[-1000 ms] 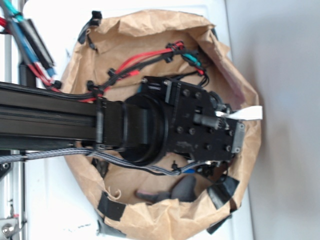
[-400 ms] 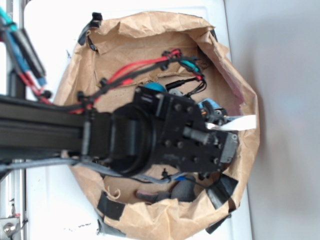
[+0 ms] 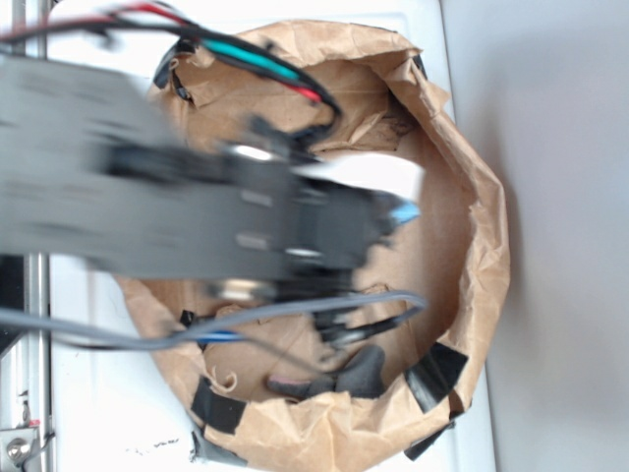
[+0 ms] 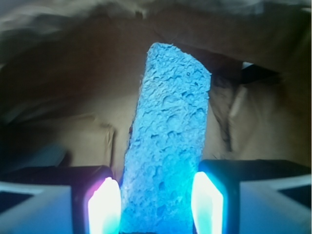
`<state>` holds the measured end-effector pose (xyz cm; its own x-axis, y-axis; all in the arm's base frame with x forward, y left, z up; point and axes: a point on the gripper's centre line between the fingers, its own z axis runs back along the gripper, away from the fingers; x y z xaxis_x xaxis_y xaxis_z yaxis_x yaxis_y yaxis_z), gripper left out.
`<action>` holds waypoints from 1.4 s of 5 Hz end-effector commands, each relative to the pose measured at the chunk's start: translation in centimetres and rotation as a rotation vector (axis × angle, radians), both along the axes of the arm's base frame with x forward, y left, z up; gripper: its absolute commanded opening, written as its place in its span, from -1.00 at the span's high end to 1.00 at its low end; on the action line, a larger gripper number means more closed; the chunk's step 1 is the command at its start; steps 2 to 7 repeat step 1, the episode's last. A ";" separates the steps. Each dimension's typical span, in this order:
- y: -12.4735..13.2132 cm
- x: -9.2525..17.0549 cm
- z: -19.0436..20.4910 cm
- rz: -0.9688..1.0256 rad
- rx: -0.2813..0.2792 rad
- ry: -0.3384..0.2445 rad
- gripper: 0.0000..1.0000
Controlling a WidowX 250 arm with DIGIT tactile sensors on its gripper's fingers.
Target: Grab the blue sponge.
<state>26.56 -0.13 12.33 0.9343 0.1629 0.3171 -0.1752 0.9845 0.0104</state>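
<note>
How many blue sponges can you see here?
1. The sponge stands between the gripper fingers, above the paper bag. The blurred arm hides much of the bag, so others may be covered.

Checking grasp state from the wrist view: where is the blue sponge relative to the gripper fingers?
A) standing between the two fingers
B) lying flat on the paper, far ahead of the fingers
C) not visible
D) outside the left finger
A: in the wrist view the blue sponge rises between the fingers of the gripper, one lit pad at each long edge.
</note>
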 end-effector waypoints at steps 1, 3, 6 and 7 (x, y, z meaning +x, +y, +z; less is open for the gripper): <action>1.4 -2.9 4.8 -0.110 -0.025 -0.076 1.00; 1.4 -2.9 4.8 -0.110 -0.025 -0.076 1.00; 1.4 -2.9 4.8 -0.110 -0.025 -0.076 1.00; 1.4 -2.9 4.8 -0.110 -0.025 -0.076 1.00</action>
